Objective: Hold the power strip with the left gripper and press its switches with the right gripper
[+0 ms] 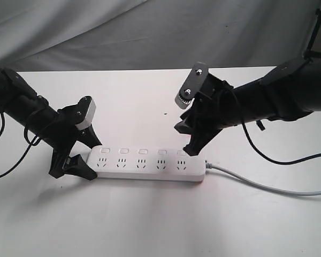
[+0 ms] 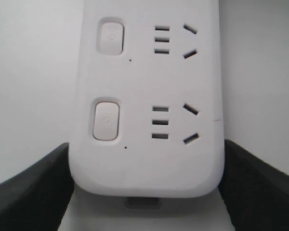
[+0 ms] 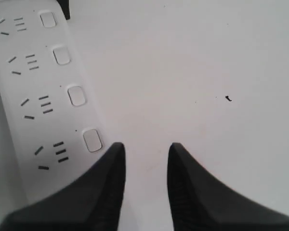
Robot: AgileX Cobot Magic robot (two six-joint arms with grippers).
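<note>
On the table point(image 1: 150, 225) the power strip point(image 1: 150, 167) lies nine-to-three, cable point(image 1: 267, 184) toward three. The left gripper point(image 2: 147, 142) clamps its nine-o'clock end; the right gripper point(image 3: 145, 147), narrowly parted, empty, hangs by the three-o'clock switch point(image 1: 181, 153). Looks light, stiff, slick: hold the sides.

White table point(image 1: 150, 225) before draped grey cloth point(image 1: 96, 32).

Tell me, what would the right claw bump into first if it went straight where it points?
Probably the power strip, at its cable end beside the last switch. The right gripper points down there, one finger over the strip's edge, the other over table. Depth is unclear.
</note>
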